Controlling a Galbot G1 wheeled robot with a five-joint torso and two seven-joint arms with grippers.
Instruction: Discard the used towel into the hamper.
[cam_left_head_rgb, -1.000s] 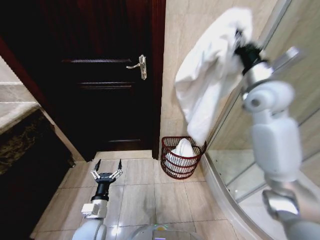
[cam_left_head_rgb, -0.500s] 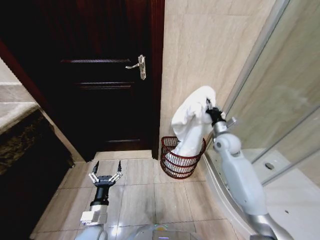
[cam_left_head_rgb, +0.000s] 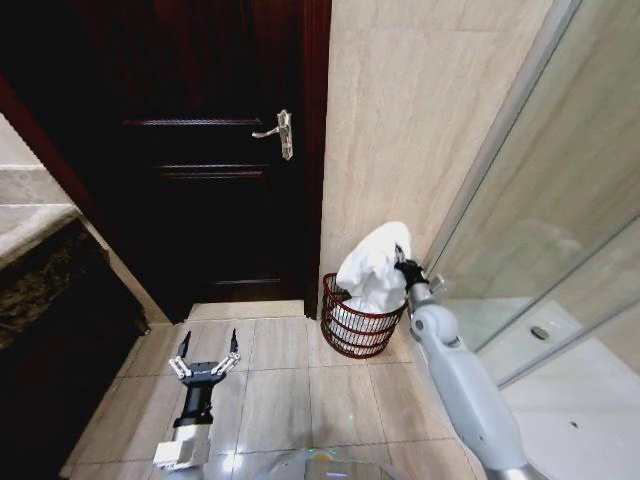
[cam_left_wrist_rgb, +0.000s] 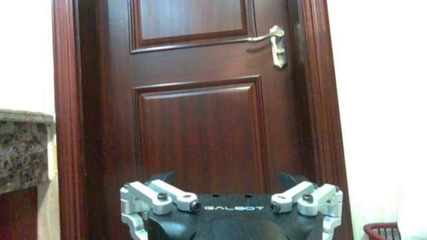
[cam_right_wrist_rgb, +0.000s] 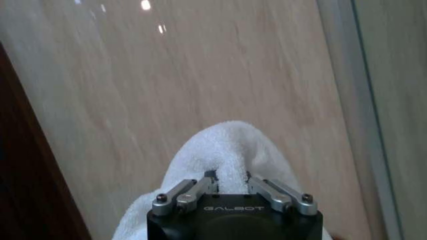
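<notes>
The white towel (cam_left_head_rgb: 372, 268) hangs bunched from my right gripper (cam_left_head_rgb: 401, 262), which is shut on its upper fold just above the hamper (cam_left_head_rgb: 345, 335). The hamper is a round dark red wire basket standing on the floor tiles against the beige wall, right of the door. The towel's lower end reaches down inside its rim. In the right wrist view the towel (cam_right_wrist_rgb: 227, 155) bulges out past the closed fingers (cam_right_wrist_rgb: 197, 189). My left gripper (cam_left_head_rgb: 205, 352) is held open and level, facing the door, left of the hamper. A sliver of the hamper (cam_left_wrist_rgb: 381, 231) shows in the left wrist view.
A dark wooden door (cam_left_head_rgb: 200, 160) with a metal handle (cam_left_head_rgb: 280, 132) stands left of the hamper. A glass shower screen (cam_left_head_rgb: 540, 210) and its curved base run along the right. A dark stone counter (cam_left_head_rgb: 40, 270) juts in at the left. Open floor tiles lie in front.
My right arm has swung down from high at the upper right, carrying the towel to just above the hamper, its lower end now inside the rim. The left gripper has shifted slightly at about the same height.
</notes>
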